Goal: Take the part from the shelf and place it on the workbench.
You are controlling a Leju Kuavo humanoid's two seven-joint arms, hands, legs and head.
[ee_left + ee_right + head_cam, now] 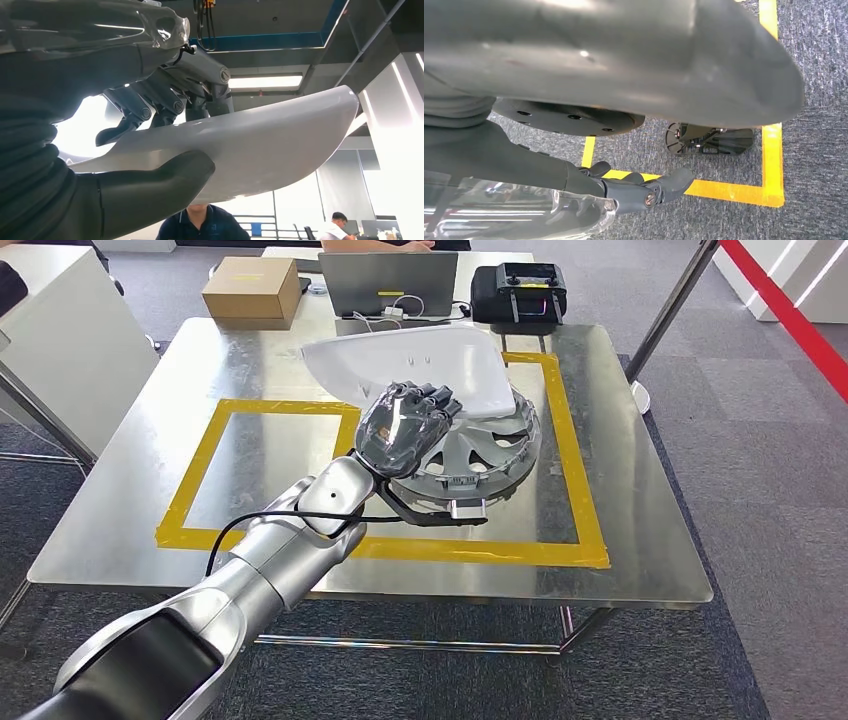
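The left hand [405, 425] reaches out over the shiny metal surface [130, 450] and holds a big white part [430, 365] with a smooth curved shell. In the left wrist view the thick thumb [165, 175] presses on one side of the white part [260, 145] and the dark fingers [150, 107] curl over its other side, so the part is pinched between them. The part is above the far right part of the surface, over a round grey wheel cover [480, 455] that lies flat inside a square of yellow tape [580, 480]. I cannot tell if the part touches the wheel cover or hangs just above it. At the far edge of the surface there is a brown box [250, 288], a grey laptop [388, 285] with a white cable, and a black case [518, 292]. The right hand [639, 192] hangs over grey carpet [819, 125] with yellow tape lines [769, 100] on it. Its fingers are stretched out and hold nothing. In the left wrist view, people [205, 225] are seen past the part.
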